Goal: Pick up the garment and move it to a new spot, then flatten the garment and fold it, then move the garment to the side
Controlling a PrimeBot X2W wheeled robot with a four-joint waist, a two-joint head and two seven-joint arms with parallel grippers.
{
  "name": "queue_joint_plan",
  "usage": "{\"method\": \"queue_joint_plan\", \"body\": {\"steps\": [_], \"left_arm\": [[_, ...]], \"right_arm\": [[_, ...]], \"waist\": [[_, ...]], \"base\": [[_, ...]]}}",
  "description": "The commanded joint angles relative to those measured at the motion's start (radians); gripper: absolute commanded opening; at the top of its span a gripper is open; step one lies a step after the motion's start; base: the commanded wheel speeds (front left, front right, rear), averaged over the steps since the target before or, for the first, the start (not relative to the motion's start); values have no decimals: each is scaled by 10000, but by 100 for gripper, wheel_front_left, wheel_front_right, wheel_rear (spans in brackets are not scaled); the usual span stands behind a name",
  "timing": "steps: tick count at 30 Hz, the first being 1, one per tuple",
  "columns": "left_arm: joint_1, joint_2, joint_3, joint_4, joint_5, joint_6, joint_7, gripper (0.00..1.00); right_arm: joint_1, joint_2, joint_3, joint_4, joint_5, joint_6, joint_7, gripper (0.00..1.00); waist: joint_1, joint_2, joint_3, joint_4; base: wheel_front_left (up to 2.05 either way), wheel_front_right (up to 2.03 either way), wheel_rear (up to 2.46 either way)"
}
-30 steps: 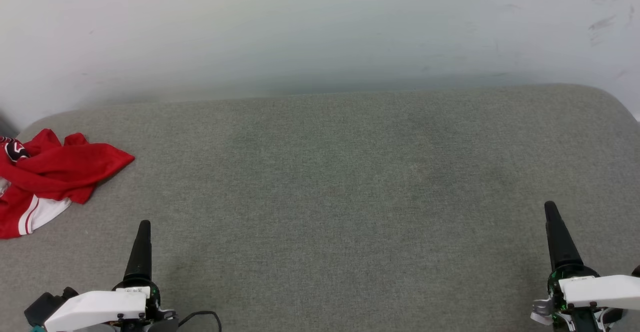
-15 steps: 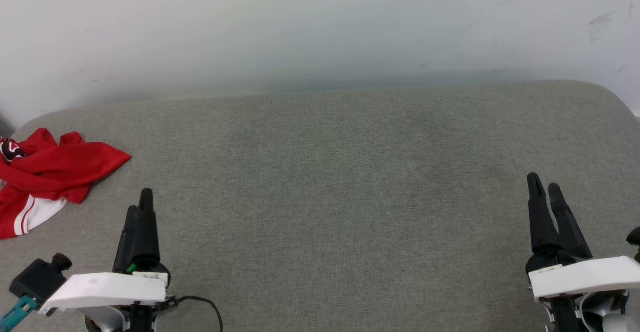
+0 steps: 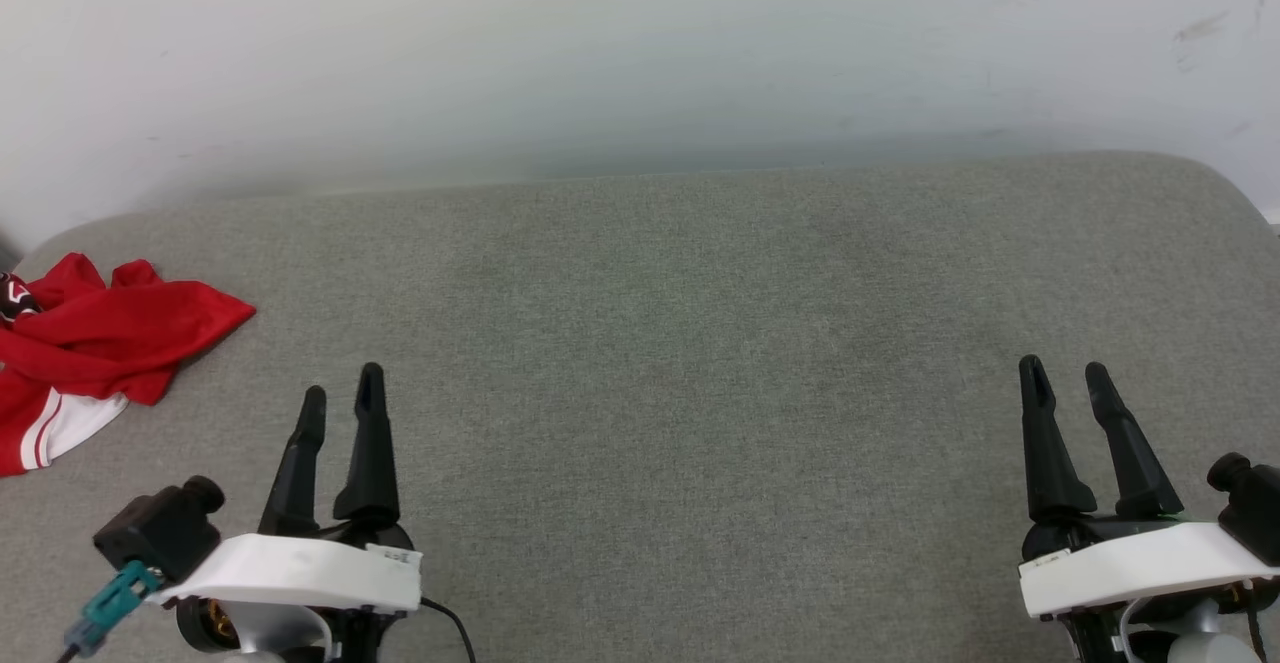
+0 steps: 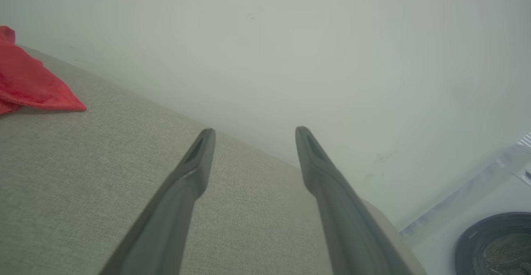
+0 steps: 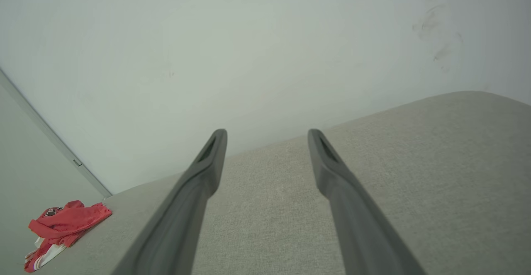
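Both grippers empty, jaws wide; garment [image 3: 95, 338] crumpled far left, nearer left gripper [image 3: 341, 405] than right gripper [image 3: 1065, 380].

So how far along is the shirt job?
Done: nothing; the crumpled red thin-fabric jersey with white panels lies bunched at the left edge of the grey upholstered surface. In hand: nothing; left gripper and right gripper are open, empty, clear of it. Left: pick up, move, flatten, fold, set aside.
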Motion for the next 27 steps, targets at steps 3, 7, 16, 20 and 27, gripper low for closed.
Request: {"method": "queue_joint_plan", "body": {"steps": [3, 7, 16, 20, 27], "left_arm": [[-31, 22, -332, -252, 1034, 193, -168, 100], [70, 23, -596, -181, 1665, 540, -281, 100], [178, 139, -1215, 230, 2948, 937, -505, 100], [155, 261, -1472, 357, 3427, 1104, -608, 100], [125, 546, -2059, 464, 4209, 1509, -766, 100]], "right_arm": [[-89, -19, 81, -223, -757, 18, -178, 100], [-23, -19, 91, -224, -1299, 19, -280, 100], [113, -18, -78, 28, -2609, 20, -518, 100], [98, -18, -58, 11, -3104, 19, -614, 100], [142, -18, 15, -90, -3862, 13, -779, 100]], "waist": [[-1, -1, 32, -11], [-1, -1, 44, -22], [-1, -1, 88, -35], [-1, -1, 97, -40], [-1, -1, 103, -44]], "base": [[0, 0, 0], [0, 0, 0], [0, 0, 0], [0, 0, 0], [0, 0, 0]]}}
